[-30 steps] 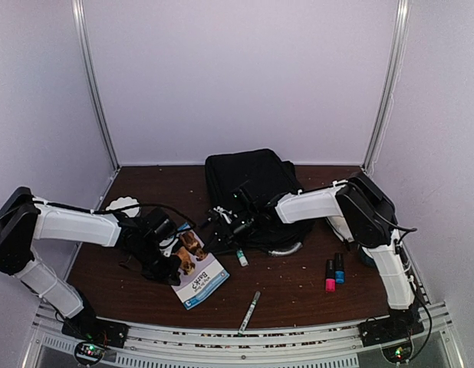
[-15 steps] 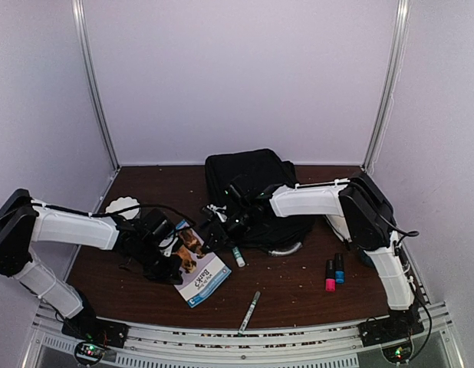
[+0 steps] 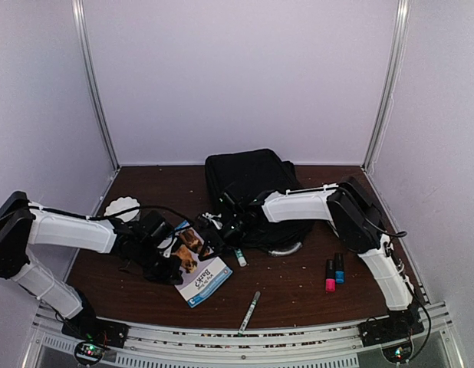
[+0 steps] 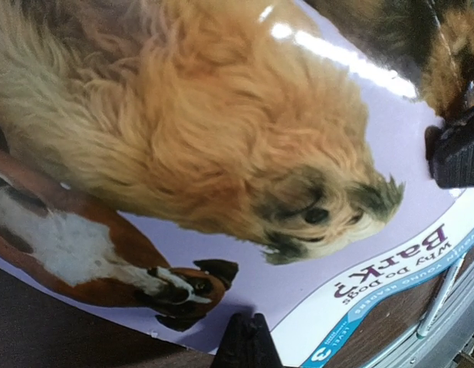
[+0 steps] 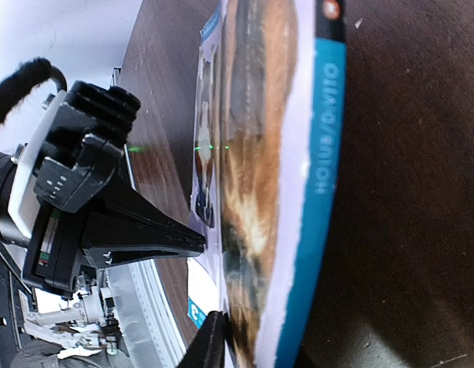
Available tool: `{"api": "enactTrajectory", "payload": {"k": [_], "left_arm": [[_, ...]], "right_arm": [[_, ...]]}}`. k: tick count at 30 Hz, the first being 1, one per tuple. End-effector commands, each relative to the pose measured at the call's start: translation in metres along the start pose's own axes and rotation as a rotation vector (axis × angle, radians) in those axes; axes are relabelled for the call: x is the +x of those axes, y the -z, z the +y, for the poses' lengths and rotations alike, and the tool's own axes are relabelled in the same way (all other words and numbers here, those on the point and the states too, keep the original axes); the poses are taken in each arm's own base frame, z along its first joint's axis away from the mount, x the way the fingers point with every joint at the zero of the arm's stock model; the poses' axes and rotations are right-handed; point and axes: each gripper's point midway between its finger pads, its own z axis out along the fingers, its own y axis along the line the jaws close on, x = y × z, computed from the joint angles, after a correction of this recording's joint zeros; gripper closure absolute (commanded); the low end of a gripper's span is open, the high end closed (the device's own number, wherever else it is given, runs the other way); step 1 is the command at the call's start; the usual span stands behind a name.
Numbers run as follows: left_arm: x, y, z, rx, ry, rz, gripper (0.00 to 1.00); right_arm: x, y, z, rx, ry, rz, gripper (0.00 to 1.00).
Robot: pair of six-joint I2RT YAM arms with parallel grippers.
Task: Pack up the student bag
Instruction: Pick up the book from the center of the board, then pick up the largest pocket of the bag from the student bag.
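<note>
Looking from my console, nearest the arm bases lies one grey pen (image 3: 250,310) on the brown table (image 3: 298,295). To its right stand two short markers side by side, one pink (image 3: 330,277) and one blue (image 3: 339,270). Left of the pen is a single dog book (image 3: 199,270), cover up, and both arms meet over it.

The left gripper (image 5: 195,244) has its fingers pinched together into one point. That point presses on the cover and clasps nothing. The right gripper (image 3: 212,232) sits at the book's far edge with its jaws a little apart. One finger (image 4: 456,156) rests on the cover, but I cannot tell whether the jaws actually clamp the book.

Just beyond that edge lies one white stick with a green band (image 3: 241,257). One white scalloped disc (image 3: 122,207) sits far left. Farthest back, against the rear wall, the student bag (image 3: 248,184) lies as one black heap, with the right arm stretched across its near side.
</note>
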Motion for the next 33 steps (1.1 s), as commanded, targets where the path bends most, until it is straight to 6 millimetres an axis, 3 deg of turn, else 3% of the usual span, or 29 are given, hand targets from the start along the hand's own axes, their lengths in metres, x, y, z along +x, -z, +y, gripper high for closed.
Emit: {"api": "enactTrajectory", "payload": {"k": [1,7,13,18,22,26,29,33], "left_arm": [[0.024,-0.014,0.058,-0.234,0.034,0.031,1.0],[0.01,0.005,0.05,-0.222,0.012,-0.039,1.0],[-0.038,0.071,0.014,-0.172,-0.136,-0.278,0.75],[-0.077,0.125,-0.026,-0.107,-0.32,-0.469,0.65],[-0.107,0.149,-0.059,-0.094,-0.474,-0.57,0.62],[-0.137,0.147,-0.08,-0.149,-0.55,-0.571,0.57],[-0.156,0.146,-0.121,-0.139,-0.665,-0.599,0.56],[-0.167,0.12,-0.177,-0.084,-0.827,-0.559,0.53]], "right_arm": [[-0.007,0.0,0.024,-0.024,0.08,-0.009,0.85],[-0.013,0.018,0.04,0.004,0.14,-0.044,0.98],[-0.029,0.075,0.065,0.032,0.218,-0.153,1.0],[-0.041,0.158,0.089,0.094,0.31,-0.295,1.0],[-0.044,0.24,0.08,0.197,0.344,-0.438,1.0],[-0.032,0.314,0.055,0.304,0.305,-0.561,1.0],[-0.013,0.361,0.033,0.374,0.253,-0.645,1.0],[0.02,0.408,0.007,0.449,0.176,-0.698,1.0]]}}
